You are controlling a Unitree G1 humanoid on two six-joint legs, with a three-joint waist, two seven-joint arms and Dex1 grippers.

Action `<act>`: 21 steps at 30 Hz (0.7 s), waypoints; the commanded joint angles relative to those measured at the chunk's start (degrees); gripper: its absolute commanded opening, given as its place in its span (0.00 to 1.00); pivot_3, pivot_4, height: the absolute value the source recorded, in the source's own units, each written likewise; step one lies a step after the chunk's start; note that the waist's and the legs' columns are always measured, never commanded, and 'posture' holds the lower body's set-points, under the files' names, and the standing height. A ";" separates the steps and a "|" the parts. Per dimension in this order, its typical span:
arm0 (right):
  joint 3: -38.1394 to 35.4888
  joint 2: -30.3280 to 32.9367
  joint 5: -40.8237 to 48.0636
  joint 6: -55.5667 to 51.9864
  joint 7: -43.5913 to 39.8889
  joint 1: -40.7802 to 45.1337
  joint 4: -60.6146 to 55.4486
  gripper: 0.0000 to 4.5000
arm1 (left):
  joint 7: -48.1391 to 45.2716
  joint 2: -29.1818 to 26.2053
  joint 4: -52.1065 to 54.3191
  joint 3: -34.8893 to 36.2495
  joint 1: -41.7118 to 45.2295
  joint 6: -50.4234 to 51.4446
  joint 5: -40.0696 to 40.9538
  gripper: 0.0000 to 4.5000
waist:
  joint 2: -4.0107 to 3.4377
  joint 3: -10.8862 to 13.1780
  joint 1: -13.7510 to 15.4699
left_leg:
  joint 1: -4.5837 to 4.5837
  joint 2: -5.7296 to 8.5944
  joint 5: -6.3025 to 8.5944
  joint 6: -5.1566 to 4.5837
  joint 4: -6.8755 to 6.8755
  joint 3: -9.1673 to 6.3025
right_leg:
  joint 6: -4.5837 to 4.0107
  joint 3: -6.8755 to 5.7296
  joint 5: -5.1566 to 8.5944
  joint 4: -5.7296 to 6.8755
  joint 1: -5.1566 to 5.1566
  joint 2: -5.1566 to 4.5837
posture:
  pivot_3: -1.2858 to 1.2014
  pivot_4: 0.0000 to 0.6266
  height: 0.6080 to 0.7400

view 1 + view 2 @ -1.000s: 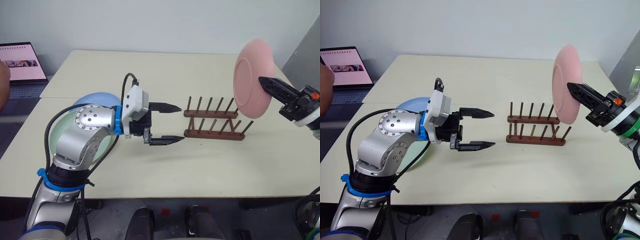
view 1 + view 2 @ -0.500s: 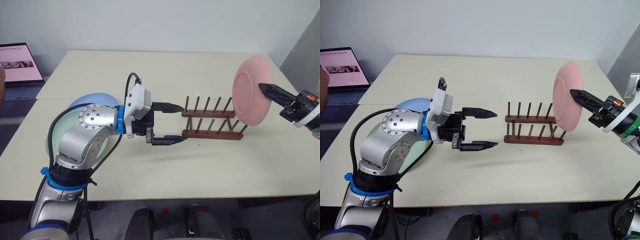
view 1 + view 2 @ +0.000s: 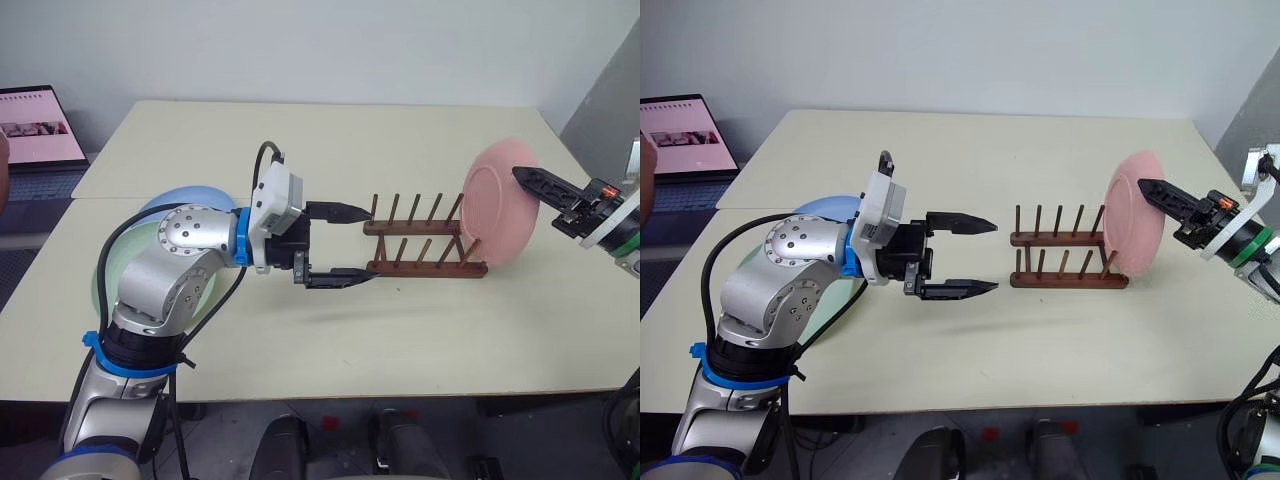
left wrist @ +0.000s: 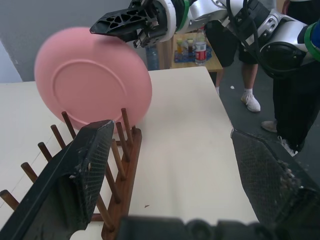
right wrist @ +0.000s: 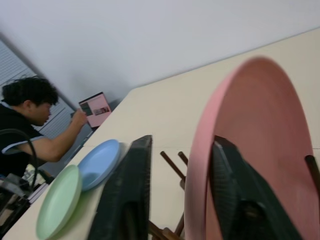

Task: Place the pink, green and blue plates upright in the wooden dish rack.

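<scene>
Right wrist view: right gripper (image 5: 175, 200) jaws loosely straddle pink plate (image 5: 250, 150); left gripper (image 3: 340, 245) jaws wide.

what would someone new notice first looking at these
The pink plate standing on edge at the right end of the wooden dish rack, with the right claw straddling its rim, fingers spread. Next, the left claw wide open, hovering level at the rack's left end. Blue plate and green plate lie flat behind the left arm.
</scene>
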State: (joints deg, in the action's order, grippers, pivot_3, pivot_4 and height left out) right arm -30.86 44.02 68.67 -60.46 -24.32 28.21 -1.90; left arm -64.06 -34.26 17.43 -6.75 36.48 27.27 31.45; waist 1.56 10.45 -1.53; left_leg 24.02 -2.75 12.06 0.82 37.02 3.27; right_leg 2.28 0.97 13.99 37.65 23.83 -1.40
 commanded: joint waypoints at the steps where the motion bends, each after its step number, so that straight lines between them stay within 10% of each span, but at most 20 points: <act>1: -2.53 0.63 0.04 2.02 1.67 1.64 -1.51 0.66 | 0.62 -0.21 1.79 1.59 0.83 0.05 1.02 0.91 | 0.00 0.00 0.00 | 0.00 0.00 0.00 0.00 0.00 0.00 | 0.00 0.00 0.00 0.00 0.01 0.00 | 0.52 0.24 0.91; 5: -4.11 2.38 -1.78 4.20 2.75 1.73 -2.60 0.99 | 1.18 -0.57 2.08 1.75 0.40 0.20 0.87 0.91 | 0.00 0.00 0.01 | 0.02 0.00 0.00 0.00 0.00 0.00 | 0.00 0.00 0.00 0.00 0.01 0.00 | 0.52 0.24 0.91; 15: 1.97 21.76 -19.20 18.85 -21.64 -4.94 -10.06 1.00 | 13.83 -2.89 4.68 12.18 -5.69 5.40 0.43 1.00 | -0.06 0.02 -0.37 | 0.24 -0.09 0.00 0.00 -0.04 -0.01 | -0.04 0.00 0.04 0.00 0.30 0.08 | 0.52 0.24 0.91; 21: 15.57 19.41 -23.26 26.44 -31.74 6.72 -12.10 1.00 | 29.98 -1.57 11.22 27.77 -19.86 5.72 -3.28 1.00 | -0.06 0.03 -1.22 | -0.05 -0.12 0.00 0.00 -0.04 0.06 | -0.05 0.17 0.03 0.18 0.26 0.09 | 0.52 0.24 0.91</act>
State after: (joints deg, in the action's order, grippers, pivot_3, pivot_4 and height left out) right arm -17.34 63.71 45.96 -36.34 -53.21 32.14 -12.37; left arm -38.76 -36.34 25.55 15.74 18.02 33.26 29.00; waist 1.49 10.48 -2.76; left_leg 23.95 -2.87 12.06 0.82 36.98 3.35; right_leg 2.22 1.17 14.01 37.83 24.08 -1.32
